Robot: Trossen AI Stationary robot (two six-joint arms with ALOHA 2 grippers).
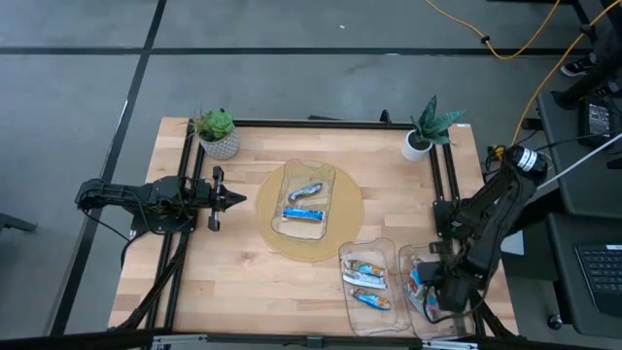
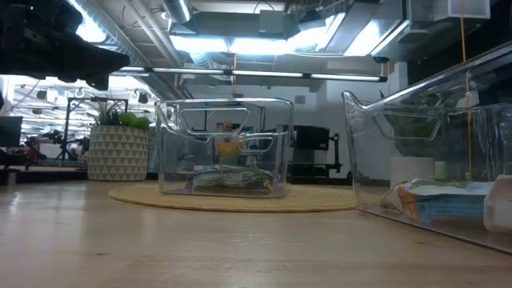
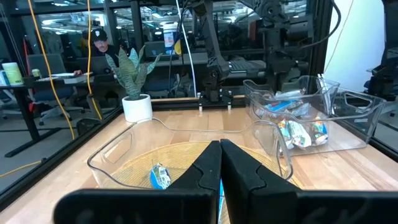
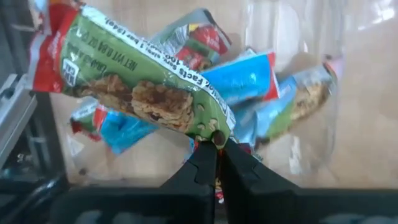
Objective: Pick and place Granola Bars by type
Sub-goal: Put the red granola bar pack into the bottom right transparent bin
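My right gripper [image 4: 217, 149] points down over the rightmost clear bin [image 1: 420, 261] at the table's near right and is shut on a green-and-red granola bar [image 4: 137, 81]. Several multicoloured bars [image 4: 249, 78] lie in that bin beneath it. The bin beside it [image 1: 367, 255] holds more multicoloured bars [image 1: 364, 276]. A third bin [image 1: 330, 180] stands on a round mat at mid-table, with a silver bar [image 1: 306, 190] and a blue bar [image 1: 303, 215] in it. My left gripper [image 1: 236, 199] waits shut at the table's left, pointing level at that bin. My right gripper pinches the green-and-red bar's wrapper at one end [image 4: 214, 129] between its two fingertips, coming from above. The bar sticks out sideways from the fingers, its printed face up, above the bars lying in the bin.
Two potted plants stand at the far corners [image 1: 219, 131] [image 1: 428, 126]. The woven round mat [image 1: 277, 243] lies under the centre bin. Black frame rails [image 1: 185, 175] run along the table's left and right sides. A person [image 3: 96, 40] sits beyond the table.
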